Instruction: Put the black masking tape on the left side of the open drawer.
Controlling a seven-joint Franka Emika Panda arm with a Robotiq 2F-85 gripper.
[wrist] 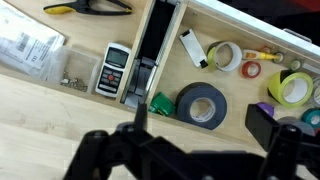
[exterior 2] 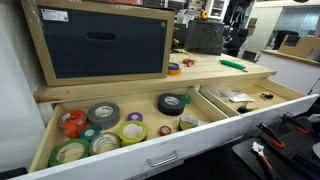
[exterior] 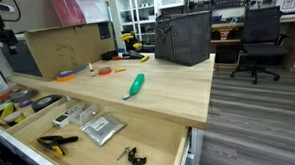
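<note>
Across the front of both exterior views: open drawer (exterior 2: 215,133), pulled out from under the workbench top (exterior: 158,92), pale plywood walls and dividers. On the bench top stand a cardboard box (exterior: 61,51) and a black bag (exterior: 182,38); a green tool (exterior: 135,85) lies flat between them, nearer the front edge.

Gripper (wrist: 190,158): seen in the wrist view, as a dark blurred shape along the lower edge. It is above the bench top at the drawer's rim. Jaws stand apart, nothing between them, not touching anything.

Black masking tape (exterior 2: 171,102): lies flat on the drawer floor in the compartment that holds the other rolls, at the end next to a divider. In the wrist view the tape (wrist: 202,105) sits just beside that divider, with a small green item (wrist: 160,103) right against it; contact cannot be told.

Other rolls share the compartment: a grey roll (exterior 2: 102,113) and a yellow-green roll (exterior 2: 132,130), both apart from the black one.

Beyond the divider: a handheld meter (wrist: 115,68), black-and-yellow pliers (exterior: 56,144), a tiny black clip (exterior: 132,154).
</note>
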